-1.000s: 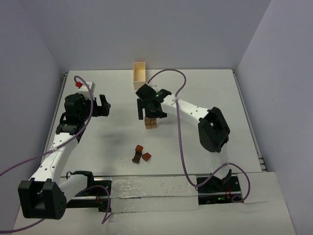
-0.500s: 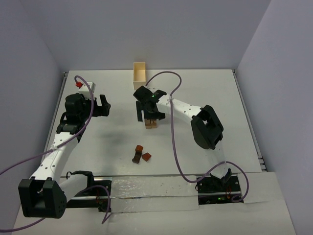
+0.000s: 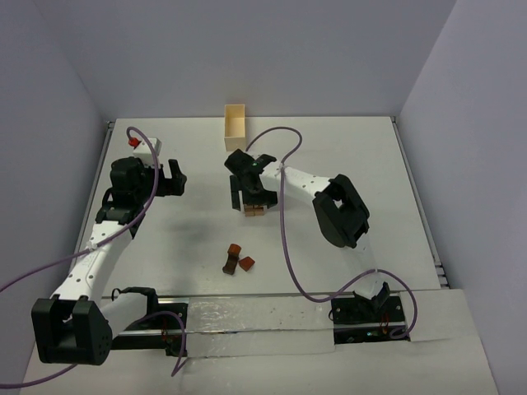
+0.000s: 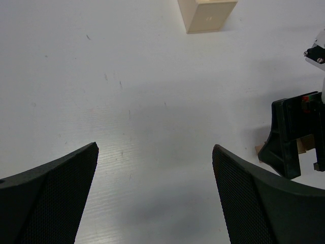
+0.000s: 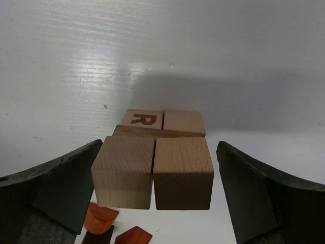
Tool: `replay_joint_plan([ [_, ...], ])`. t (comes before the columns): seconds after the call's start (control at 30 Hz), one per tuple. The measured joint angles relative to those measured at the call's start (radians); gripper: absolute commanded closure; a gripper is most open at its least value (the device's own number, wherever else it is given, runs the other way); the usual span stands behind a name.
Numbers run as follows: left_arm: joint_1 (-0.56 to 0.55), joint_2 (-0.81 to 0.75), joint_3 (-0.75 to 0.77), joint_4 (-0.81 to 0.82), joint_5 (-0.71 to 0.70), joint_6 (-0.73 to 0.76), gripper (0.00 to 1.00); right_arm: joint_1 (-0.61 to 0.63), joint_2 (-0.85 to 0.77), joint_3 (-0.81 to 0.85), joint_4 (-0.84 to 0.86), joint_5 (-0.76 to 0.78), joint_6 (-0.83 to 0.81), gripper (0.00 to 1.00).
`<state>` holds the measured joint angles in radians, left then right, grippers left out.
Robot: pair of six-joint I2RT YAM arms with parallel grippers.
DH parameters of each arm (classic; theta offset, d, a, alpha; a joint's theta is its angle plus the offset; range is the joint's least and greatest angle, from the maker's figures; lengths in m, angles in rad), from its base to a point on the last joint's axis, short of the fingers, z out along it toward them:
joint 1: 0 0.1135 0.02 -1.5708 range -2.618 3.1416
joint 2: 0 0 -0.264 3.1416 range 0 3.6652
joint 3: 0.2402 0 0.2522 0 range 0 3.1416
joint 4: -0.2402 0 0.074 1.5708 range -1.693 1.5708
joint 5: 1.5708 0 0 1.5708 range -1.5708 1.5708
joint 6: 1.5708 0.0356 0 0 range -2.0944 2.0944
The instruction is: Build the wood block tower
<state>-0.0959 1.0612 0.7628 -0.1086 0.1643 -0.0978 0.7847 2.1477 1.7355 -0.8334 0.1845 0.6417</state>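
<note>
Two arms reach over the desk (image 3: 346, 148) in the top view. The left jaws stand apart above bare desk on the left, well away from the blocks. The right jaws, also apart, straddle the tower (image 3: 254, 209) near the desk's middle. Three reddish-brown pieces (image 3: 237, 260) lie loose, closer to the bases. A box (image 3: 235, 127) sits at the far edge.

From the left wrist, the left jaws gape over bare desk, with the box (image 4: 205, 15) ahead. The right jaws show at the right edge.

From the right wrist, the tower (image 5: 152, 173) sits between the spread right jaws. Two tan cubes (image 5: 183, 173) stand side by side, touching, on a darker slab (image 5: 137, 131). Two lower cubes lie behind, one marked R. Whether either jaw touches the tower I cannot tell. The pieces (image 5: 101, 217) show at the bottom edge.
</note>
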Motion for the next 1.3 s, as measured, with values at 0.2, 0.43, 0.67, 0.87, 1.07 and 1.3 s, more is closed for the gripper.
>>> replay_joint_plan([
  [0.2, 0.000, 0.007, 0.000, 0.000, 0.001, 0.000, 0.01, -0.007, 0.002, 0.000, -0.001, -0.017, 0.022, 0.04],
  [0.43, 0.001, 0.008, 0.000, 0.000, 0.001, 0.000, 0.01, -0.009, 0.003, 0.000, -0.001, -0.025, 0.044, 0.06],
  [0.67, 0.001, 0.018, 0.000, 0.000, 0.001, 0.000, 0.01, -0.009, 0.006, 0.000, -0.001, -0.029, 0.047, 0.07],
  [0.87, 0.001, 0.021, 0.000, 0.000, 0.002, 0.001, 0.01, -0.009, 0.026, 0.000, -0.002, -0.028, 0.049, 0.08],
  [1.07, 0.002, 0.021, 0.000, 0.000, 0.008, 0.001, 0.01, -0.011, 0.034, 0.000, -0.003, -0.028, 0.049, 0.12],
  [1.3, 0.002, 0.021, 0.000, 0.000, 0.008, 0.001, 0.01, -0.011, 0.034, 0.000, -0.004, -0.028, 0.046, 0.18],
])
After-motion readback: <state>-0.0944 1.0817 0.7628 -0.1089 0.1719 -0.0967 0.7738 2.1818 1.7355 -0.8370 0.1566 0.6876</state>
